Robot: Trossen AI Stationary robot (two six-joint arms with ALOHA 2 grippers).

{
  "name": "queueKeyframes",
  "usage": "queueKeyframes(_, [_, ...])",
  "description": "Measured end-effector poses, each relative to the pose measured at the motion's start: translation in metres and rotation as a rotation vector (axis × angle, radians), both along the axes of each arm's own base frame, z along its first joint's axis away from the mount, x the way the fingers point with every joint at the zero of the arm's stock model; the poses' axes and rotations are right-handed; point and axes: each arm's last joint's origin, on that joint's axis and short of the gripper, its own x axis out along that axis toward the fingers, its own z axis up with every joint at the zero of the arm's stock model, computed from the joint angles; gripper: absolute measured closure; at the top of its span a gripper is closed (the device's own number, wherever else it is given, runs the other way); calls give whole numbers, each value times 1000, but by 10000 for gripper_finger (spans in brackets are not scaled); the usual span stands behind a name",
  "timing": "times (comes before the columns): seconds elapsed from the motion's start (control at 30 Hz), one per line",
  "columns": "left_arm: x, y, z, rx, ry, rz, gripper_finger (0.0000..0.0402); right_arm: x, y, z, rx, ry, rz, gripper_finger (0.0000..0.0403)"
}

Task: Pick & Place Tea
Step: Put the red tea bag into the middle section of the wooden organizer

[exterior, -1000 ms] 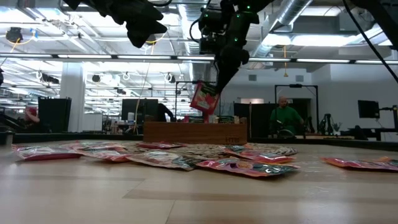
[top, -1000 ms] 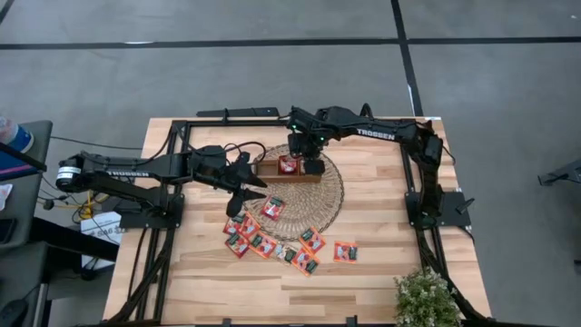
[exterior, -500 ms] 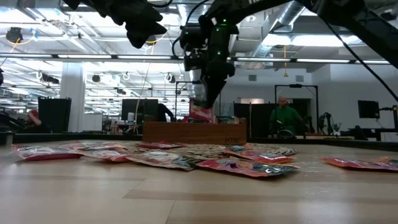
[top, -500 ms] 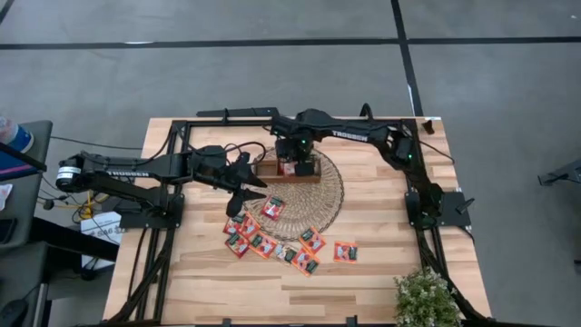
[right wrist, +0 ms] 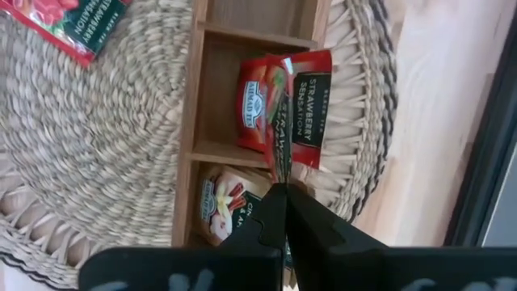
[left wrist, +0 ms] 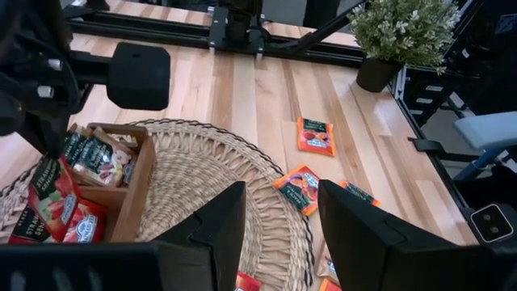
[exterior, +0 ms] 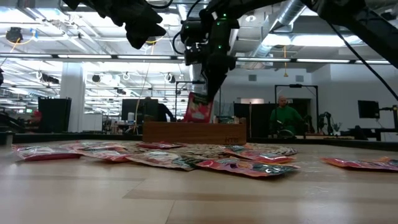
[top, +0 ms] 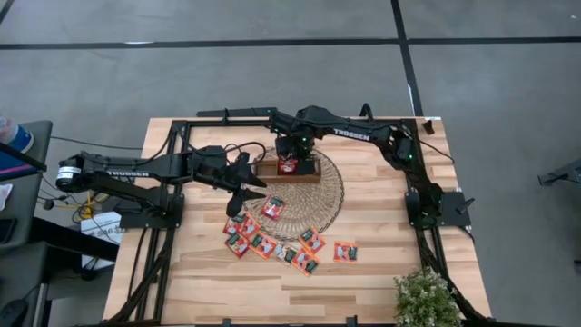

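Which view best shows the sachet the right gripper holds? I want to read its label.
The left wrist view: the held sachet shows its printed face at the left edge, above the wooden tray, pinched by the right gripper. The low view shows it small, side-on; the high view a red speck; the right wrist view has it nearly edge-on.

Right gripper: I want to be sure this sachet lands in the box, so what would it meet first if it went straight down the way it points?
Probably the wooden tray. The right gripper, shut on a red sachet, points at its middle compartment, where another sachet already lies. Depth is unclear.
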Motion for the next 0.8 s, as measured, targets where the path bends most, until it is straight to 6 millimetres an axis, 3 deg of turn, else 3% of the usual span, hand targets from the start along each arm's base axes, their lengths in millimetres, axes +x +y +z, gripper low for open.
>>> queueKeyframes(0.5, [0, 0, 0, -3, 0, 2, 253, 3, -2, 0, -12, -38, -10, 400])
queueKeyframes(0.8, [0, 0, 0, -4, 0, 2, 253, 3, -3, 0, -29, -33, -15, 344])
